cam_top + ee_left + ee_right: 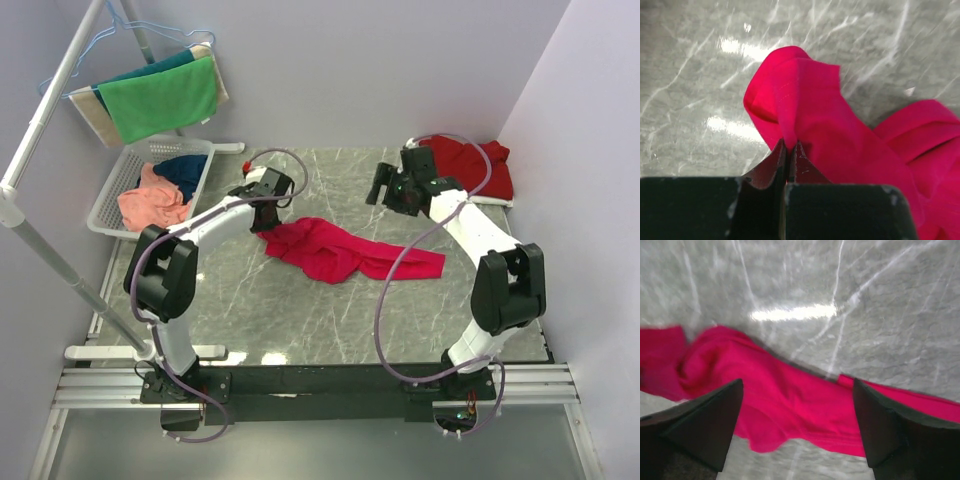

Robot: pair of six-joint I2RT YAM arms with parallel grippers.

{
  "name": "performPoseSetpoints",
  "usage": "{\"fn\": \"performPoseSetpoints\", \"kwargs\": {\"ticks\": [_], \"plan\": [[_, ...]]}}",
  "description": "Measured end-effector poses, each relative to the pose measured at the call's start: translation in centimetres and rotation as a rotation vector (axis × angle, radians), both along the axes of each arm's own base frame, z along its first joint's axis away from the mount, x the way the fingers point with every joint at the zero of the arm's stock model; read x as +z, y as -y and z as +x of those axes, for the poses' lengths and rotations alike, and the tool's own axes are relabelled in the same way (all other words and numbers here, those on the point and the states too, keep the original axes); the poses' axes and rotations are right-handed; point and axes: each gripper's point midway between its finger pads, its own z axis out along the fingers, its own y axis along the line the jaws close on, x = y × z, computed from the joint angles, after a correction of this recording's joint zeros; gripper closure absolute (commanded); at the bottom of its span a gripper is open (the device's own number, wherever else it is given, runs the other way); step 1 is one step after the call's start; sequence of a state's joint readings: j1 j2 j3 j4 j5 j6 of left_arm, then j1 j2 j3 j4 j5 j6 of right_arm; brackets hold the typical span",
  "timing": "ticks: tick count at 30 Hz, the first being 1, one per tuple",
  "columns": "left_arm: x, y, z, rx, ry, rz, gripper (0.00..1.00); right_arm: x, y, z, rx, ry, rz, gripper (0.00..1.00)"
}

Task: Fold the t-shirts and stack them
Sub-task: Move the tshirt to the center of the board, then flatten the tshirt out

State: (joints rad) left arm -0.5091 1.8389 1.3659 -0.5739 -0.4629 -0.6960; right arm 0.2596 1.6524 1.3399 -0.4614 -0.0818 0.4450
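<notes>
On my grey marbled bench [300, 310] a pinkish-red shirt [330, 250] lies crumpled mid-bench; a maroon shirt [465, 165] sits in the far right corner.

The right arm [470, 225] hides part of the maroon t-shirt [495, 170], and the pink-red t-shirt [790, 405] is blurred.

The t-shirt [330, 250] is bright pinkish-red, the table [300, 310] grey marble with white veins, the towel [160, 100] green.

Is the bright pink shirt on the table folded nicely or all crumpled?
Crumpled. The pink shirt lies in a bunched, twisted strip on the table, one end pinched by the left fingers.
</notes>
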Motion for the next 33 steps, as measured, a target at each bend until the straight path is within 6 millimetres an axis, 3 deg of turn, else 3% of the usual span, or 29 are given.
{"fn": "performPoseSetpoints", "kwargs": {"ticks": [4, 6, 7, 8, 10, 12, 18, 23, 29, 33], "plan": [[2.4, 0.6, 1.5, -0.003, 0.048, -0.024, 0.99, -1.9, -0.8, -1.3, 0.054, -0.045, -0.029, 0.02], [4.4, 0.9, 2.8, -0.007, 0.095, -0.042, 0.99, -2.3, -1.3, -1.8, 0.079, -0.056, -0.039, 0.19], [5.6, 1.1, 3.6, -0.006, 0.123, -0.054, 0.99, -2.5, -1.6, -2.1, 0.092, -0.059, -0.043, 0.44], [6.6, 1.2, 4.3, -0.003, 0.149, -0.063, 0.99, -2.8, -1.8, -2.5, 0.105, -0.058, -0.049, 0.54], [8.7, 1.0, 5.7, 0.008, 0.196, -0.079, 0.99, -3.5, -2.2, -3.7, 0.126, -0.071, -0.064, 0.65], [10.7, 0.6, 7.5, 0.026, 0.248, -0.098, 0.99, -4.3, -2.2, -5.0, 0.132, -0.093, -0.094, 0.68], [13.7, -0.1, 11.8, 0.023, 0.334, -0.132, 0.99, -5.5, -2.9, -7.2, 0.154, -0.115, -0.168, 0.64], [15.4, 2.2, 14.4, -0.064, 0.393, -0.192, 0.99, -6.2, -3.3, -8.0, 0.170, -0.124, -0.203, 0.39], [17.5, 5.1, 16.5, -0.158, 0.454, -0.269, 0.99, -6.4, -3.1, -7.8, 0.164, -0.114, -0.247, 0.37], [18.2, 5.9, 16.9, -0.188, 0.471, -0.297, 0.99, -7.5, -3.1, -6.8, 0.161, -0.129, -0.286, 0.39]]}}
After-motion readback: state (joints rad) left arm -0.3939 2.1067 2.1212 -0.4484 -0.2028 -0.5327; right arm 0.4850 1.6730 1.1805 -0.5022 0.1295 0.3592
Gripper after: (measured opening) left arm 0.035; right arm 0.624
